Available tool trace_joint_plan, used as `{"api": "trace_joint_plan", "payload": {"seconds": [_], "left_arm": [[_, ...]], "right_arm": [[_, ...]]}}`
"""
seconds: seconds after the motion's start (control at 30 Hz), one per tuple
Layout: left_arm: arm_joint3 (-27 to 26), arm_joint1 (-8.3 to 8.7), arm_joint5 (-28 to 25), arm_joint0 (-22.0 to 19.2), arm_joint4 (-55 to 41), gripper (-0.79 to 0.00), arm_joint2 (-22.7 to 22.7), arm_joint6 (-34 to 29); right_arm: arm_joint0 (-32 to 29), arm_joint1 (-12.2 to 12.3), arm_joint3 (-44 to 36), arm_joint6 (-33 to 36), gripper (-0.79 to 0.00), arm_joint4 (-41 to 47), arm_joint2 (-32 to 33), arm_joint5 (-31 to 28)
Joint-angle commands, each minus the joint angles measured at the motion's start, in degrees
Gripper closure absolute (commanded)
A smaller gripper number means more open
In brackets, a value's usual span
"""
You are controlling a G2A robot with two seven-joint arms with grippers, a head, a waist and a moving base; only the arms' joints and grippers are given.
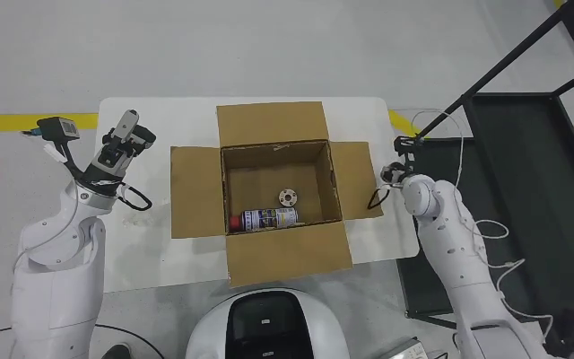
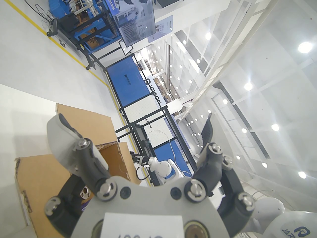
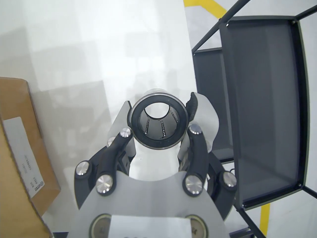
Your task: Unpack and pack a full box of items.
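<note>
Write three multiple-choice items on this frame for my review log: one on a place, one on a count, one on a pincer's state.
1. Where does the spray can lie?
A. inside the box, by its wall nearest the robot
B. outside the box, on its left
C. outside the box, on its right

2. How many items lie inside the box?
A. none
B. four
C. two

3. What state is the right pincer in?
A. open and empty
B. shut on a metal cylinder
C. shut on the spray can

Answers:
1 A: the top view shows the can on the box floor against the near wall.
2 C: the can and a round metal part are all that lie there.
3 B: the right wrist view shows it clamped on the cylinder.
</note>
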Motion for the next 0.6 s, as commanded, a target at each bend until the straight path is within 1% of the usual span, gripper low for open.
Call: {"api": "trace_joint_plan", "payload": {"seconds": [0.0, 0.23, 0.27, 0.3, 0.33, 0.37, 0.57], "left_arm": [[0.00, 0.00, 0.00, 0.00, 0.00, -0.785, 0.00, 0.00], [0.00, 0.00, 0.00, 0.00, 0.00, -0.785, 0.00, 0.00], [0.00, 0.00, 0.00, 0.00, 0.00, -0.785, 0.00, 0.00], [0.00, 0.00, 0.00, 0.00, 0.00, -0.785, 0.00, 0.00], [0.00, 0.00, 0.00, 0.00, 0.00, -0.785, 0.00, 0.00], [0.00, 0.00, 0.00, 0.00, 0.00, -0.785, 0.00, 0.00], [0.00, 0.00, 0.00, 0.00, 0.00, -0.785, 0.00, 0.00]], "right_arm": [[1.20, -0.32, 2.32, -0.63, 0.000, 1.28, -0.71, 0.41], [4.61, -1.36, 8.37, -3.89, 0.000, 0.72, -4.37, 1.77], [4.92, -1.46, 8.88, -4.35, -0.111, 0.54, -4.65, 2.06], [5.11, -1.55, 9.36, -4.61, -0.391, 0.41, -4.94, 2.31], [5.28, -1.62, 9.88, -4.94, -0.539, 0.23, -5.17, 2.45], [5.45, -1.67, 10.31, -5.17, -0.785, -0.08, -5.40, 2.32], [5.62, -1.90, 10.96, -6.01, -0.785, 0.26, -5.53, 2.72]]}}
